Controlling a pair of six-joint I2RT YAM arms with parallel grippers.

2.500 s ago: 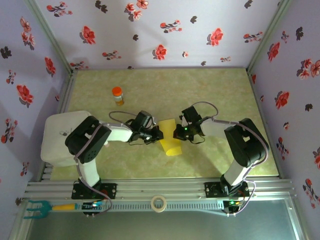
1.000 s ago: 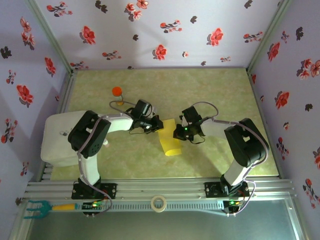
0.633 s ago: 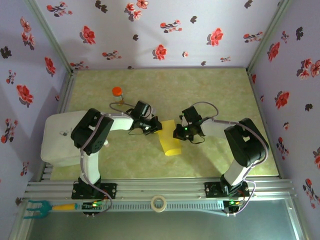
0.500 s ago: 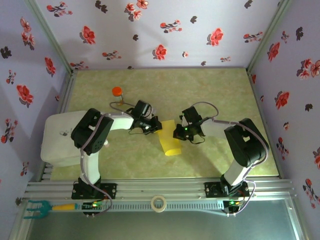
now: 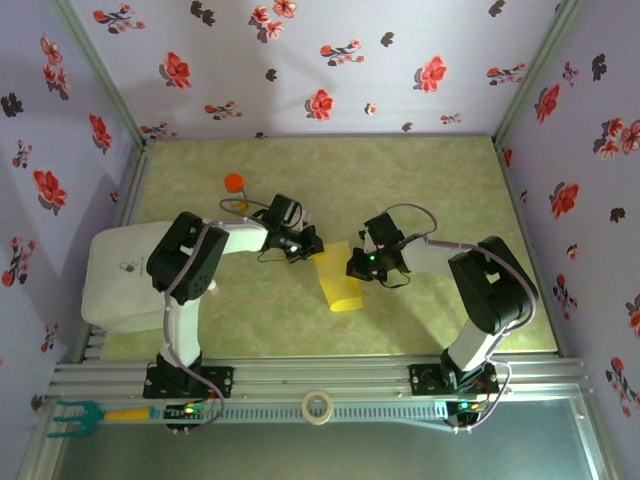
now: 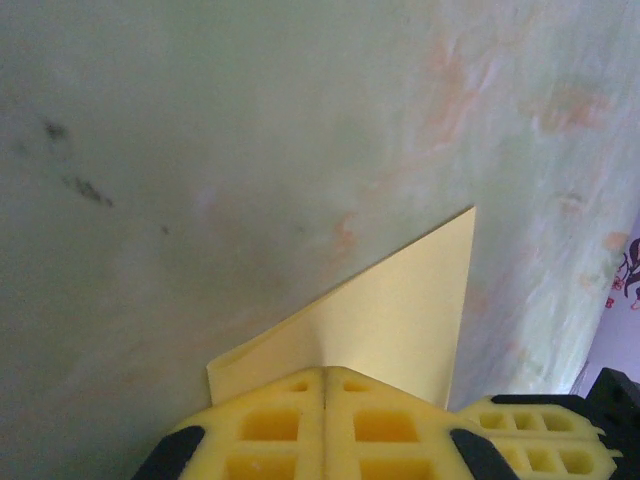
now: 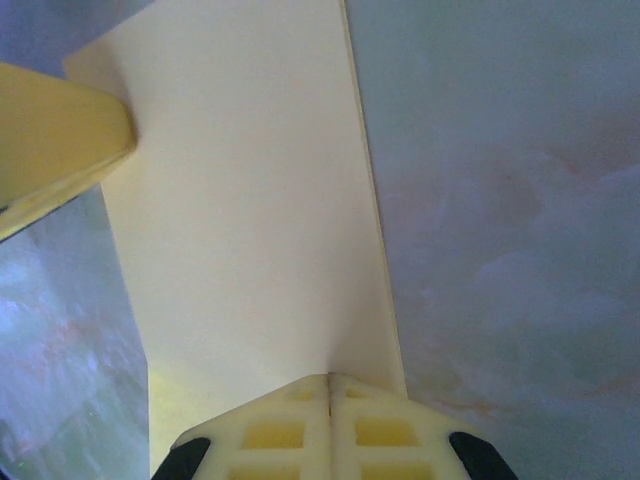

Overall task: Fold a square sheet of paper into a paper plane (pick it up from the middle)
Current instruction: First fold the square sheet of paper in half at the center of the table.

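- Near the middle of the green table (image 5: pixel 430 190), the square sheet of paper (image 5: pixel 338 285) lies as a folded yellow strip, its length running from the far side toward the arm bases.
- At the strip's far left corner sits the left gripper (image 5: pixel 312 247). Its wrist view shows the two yellow fingers (image 6: pixel 270 420) pressed together with no gap, and a pointed flap of the paper spreads out from their tips.
- On the strip's right edge, near the far end, the right gripper (image 5: pixel 353 268) also has its fingers (image 7: pixel 270 430) pressed together, tips against the paper.
- Whether either pair traps paper between its pads or only bears on it cannot be told.
- Well apart, toward the far left, stands an orange-capped bottle (image 5: pixel 234 184).
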